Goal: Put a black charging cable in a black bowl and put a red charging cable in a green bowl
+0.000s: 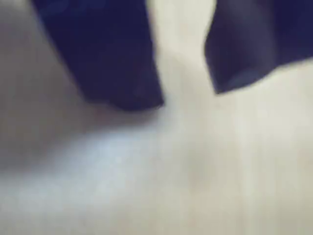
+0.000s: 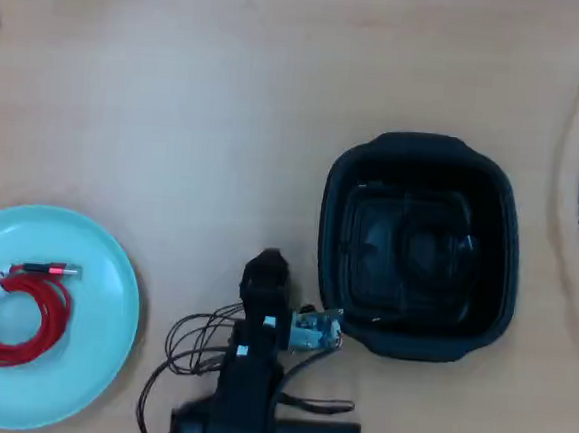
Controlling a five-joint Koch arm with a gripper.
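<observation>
Red, light and floppy, the red charging cable (image 2: 13,313) lies coiled in the green bowl (image 2: 97,362), best pinched across its bundled strands; the gripper (image 1: 186,100) is down at the table, empty, jaws parted.

We see the wrist view badly out of focus: the end effector (image 1: 185,100) is a dark smear over a pale tabletop (image 1: 195,186). Overhead, light is even and soft, shadows faint, focus acceptable though slightly grainy.
</observation>
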